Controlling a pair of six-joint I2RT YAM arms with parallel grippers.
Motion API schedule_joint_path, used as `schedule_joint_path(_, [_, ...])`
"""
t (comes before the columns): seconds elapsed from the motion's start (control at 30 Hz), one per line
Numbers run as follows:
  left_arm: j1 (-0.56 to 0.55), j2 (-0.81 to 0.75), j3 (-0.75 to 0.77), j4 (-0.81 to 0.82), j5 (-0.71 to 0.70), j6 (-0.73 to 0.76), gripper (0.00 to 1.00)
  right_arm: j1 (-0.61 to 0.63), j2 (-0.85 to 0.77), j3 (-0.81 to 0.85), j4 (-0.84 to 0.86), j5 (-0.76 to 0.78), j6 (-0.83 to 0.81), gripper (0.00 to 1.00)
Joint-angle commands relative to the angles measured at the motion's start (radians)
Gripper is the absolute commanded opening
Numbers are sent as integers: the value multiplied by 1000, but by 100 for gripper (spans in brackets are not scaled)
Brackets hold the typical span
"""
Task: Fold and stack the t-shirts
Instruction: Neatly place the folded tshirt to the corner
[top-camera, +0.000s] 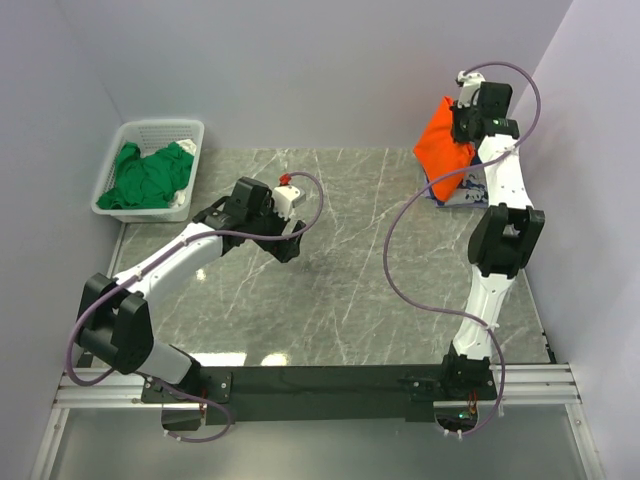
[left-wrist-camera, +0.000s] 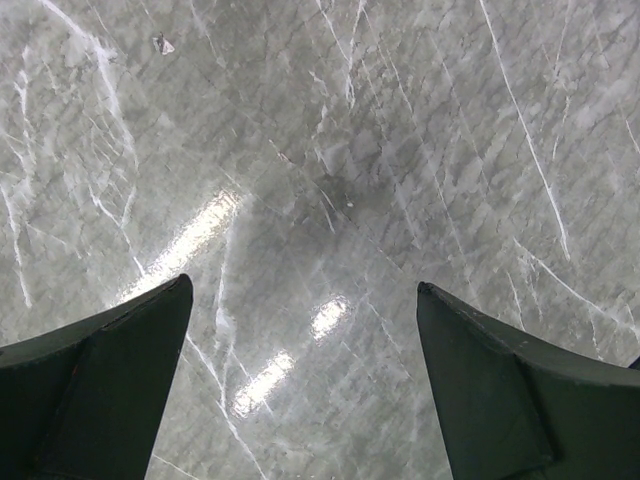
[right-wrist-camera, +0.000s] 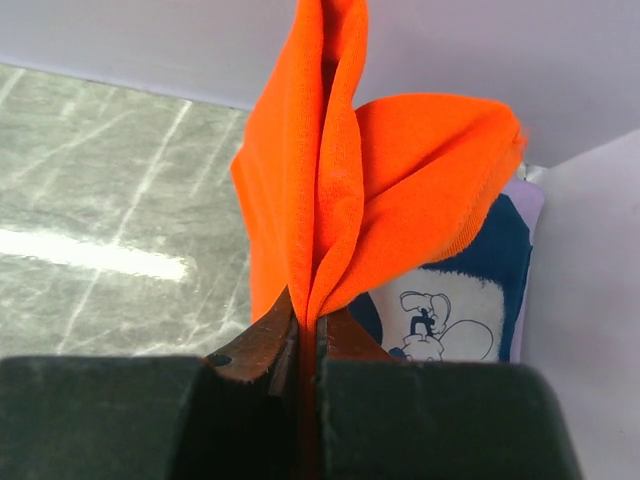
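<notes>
Here the right hand (right-wrist-camera: 305, 325) is closed tight on a pinched fold of the orange shirt (right-wrist-camera: 400, 180), with cloth squeezed between the two fingers and fanning out beyond them in loose pleats. Seen from above, that hand is raised at the far right corner of the table (top-camera: 340, 260) and the shirt hangs from it in a bunch. Its lower end is over the navy shirt (right-wrist-camera: 500, 240), though I cannot tell whether the two touch. The navy shirt lies flat beside the right wall with its white printed figure facing up, and it looks already folded. The orange cloth should be light and limp, with no stiffness to hold a shape. It is a knit that ought to grip well rather than slip, and it is in no way fragile. A single pinch lets it collapse into a bundle, so it would likely handle better taken at two corners of the hem or at the shoulders and spread out. The left hand (left-wrist-camera: 303, 285) hovers over bare table left of the middle, fingers spread wide and holding nothing. At the far left corner, well apart from both hands, the white basket (top-camera: 160, 128) holds the green shirt (top-camera: 150, 175), crumpled in a heap and not yet folded.
</notes>
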Motion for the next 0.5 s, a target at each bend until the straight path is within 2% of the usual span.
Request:
schedule_joint_path(0.0, [2,5,46,-8,18,0,99,-28,29,8,66,6,-27,0])
schedule_joint_path(0.47, [2,51,72,-15,35,-9,99,-124,89,-67,147,11,-103,0])
